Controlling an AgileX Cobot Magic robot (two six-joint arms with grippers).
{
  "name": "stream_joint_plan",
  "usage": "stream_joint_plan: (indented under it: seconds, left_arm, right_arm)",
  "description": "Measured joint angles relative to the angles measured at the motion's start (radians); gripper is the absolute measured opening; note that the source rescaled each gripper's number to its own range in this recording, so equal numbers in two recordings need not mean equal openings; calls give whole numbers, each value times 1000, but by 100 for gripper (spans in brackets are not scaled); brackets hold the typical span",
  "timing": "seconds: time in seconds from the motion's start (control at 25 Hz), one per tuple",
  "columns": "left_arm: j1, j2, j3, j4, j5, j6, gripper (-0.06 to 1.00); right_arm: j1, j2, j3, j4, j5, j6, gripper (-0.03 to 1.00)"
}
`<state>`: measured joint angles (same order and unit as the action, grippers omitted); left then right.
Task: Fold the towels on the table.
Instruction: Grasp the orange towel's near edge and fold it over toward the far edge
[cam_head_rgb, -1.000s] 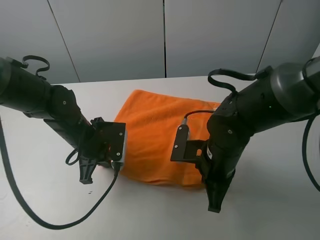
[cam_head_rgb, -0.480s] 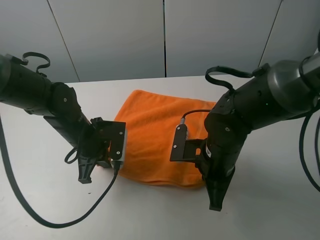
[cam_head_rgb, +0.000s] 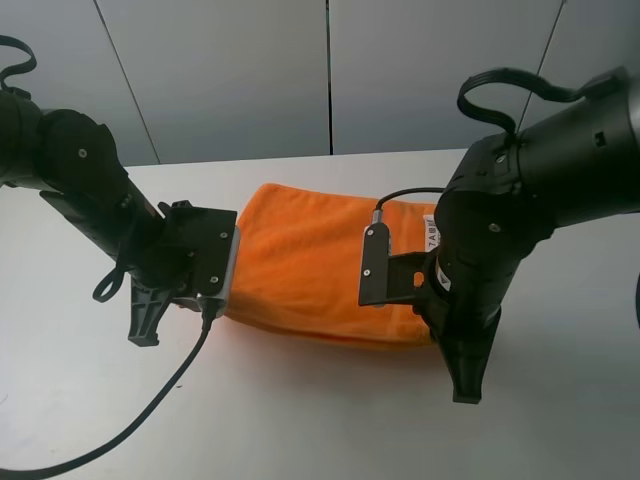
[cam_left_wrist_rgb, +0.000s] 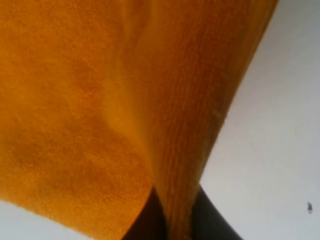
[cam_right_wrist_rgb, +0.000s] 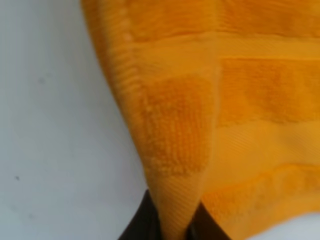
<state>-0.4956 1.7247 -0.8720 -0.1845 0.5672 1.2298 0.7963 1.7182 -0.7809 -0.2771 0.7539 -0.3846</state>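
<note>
The orange towel (cam_head_rgb: 300, 260) lies across the middle of the white table (cam_head_rgb: 300, 420), with its near edge lifted and pulled taut between both grippers. A small white label (cam_head_rgb: 433, 232) shows at its right edge. My left gripper (cam_head_rgb: 212, 303) is shut on the towel's near left corner. In the left wrist view the cloth (cam_left_wrist_rgb: 100, 100) hangs from the dark fingers (cam_left_wrist_rgb: 212, 222). My right gripper (cam_head_rgb: 428, 325) is shut on the near right corner. The right wrist view shows the towel's woven stripe bands (cam_right_wrist_rgb: 250, 50) and the pinched fold between the fingers (cam_right_wrist_rgb: 145, 220).
Grey wall panels (cam_head_rgb: 330, 70) stand behind the table's far edge. Black cables loop from both arms; one trails over the table at the front left (cam_head_rgb: 150, 420). Bare tabletop surrounds the towel on all sides.
Both grippers have risen, carrying the towel's near edge. The towel is stretched wider and its white label has come into view.
</note>
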Motion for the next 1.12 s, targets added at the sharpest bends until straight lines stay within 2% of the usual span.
stream_joint_plan:
  seconds: [0.2, 0.44, 0.6, 0.84, 0.96, 1.12]
  left_arm:
    - [-2, -61, 0, 14, 25, -25, 1]
    - [-2, -118, 0, 13, 85, -179, 1]
    - [-4, -142, 0, 7, 137, -252, 1]
    - [-4, -176, -24, 13, 144, -288, 1]
    - [-4, -178, -66, 66, 121, -353, 1]
    - [-4, -175, -128, 168, 69, -450, 1]
  right_arm:
    - [0, -39, -3, -78, 26, 42, 0]
    - [0, -54, -40, -137, 107, 74, 0]
    - [0, -54, -56, -167, 115, 85, 0]
    - [0, -60, -103, -240, 126, 89, 0]
    - [-19, -62, -141, -260, 126, 87, 0]
    - [-90, -62, -202, -262, 116, 71, 0]
